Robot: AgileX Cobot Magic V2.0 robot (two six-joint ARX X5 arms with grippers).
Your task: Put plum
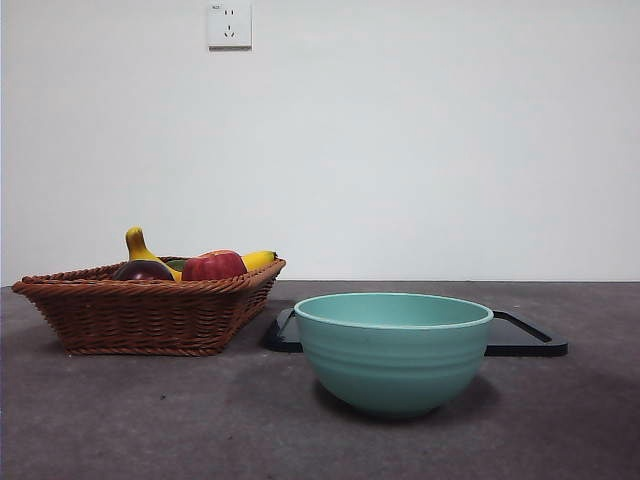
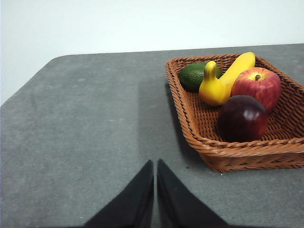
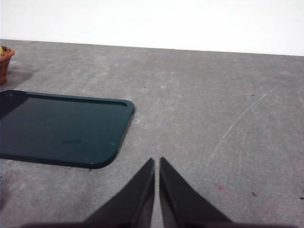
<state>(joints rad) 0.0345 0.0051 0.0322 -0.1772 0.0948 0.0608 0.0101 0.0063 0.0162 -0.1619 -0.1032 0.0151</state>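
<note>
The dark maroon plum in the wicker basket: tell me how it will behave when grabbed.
The glossy, round dark maroon plum looks smooth, so the fingers may slip on it. It would probably roll if nudged, though the woven brown wicker basket wall and the red apple beside it should check that. It looks firm, not floppy.

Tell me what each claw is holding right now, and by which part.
Nothing is held. The left claw and right claw are both shut on nothing above the table. The plum lies untouched in the basket.
</note>
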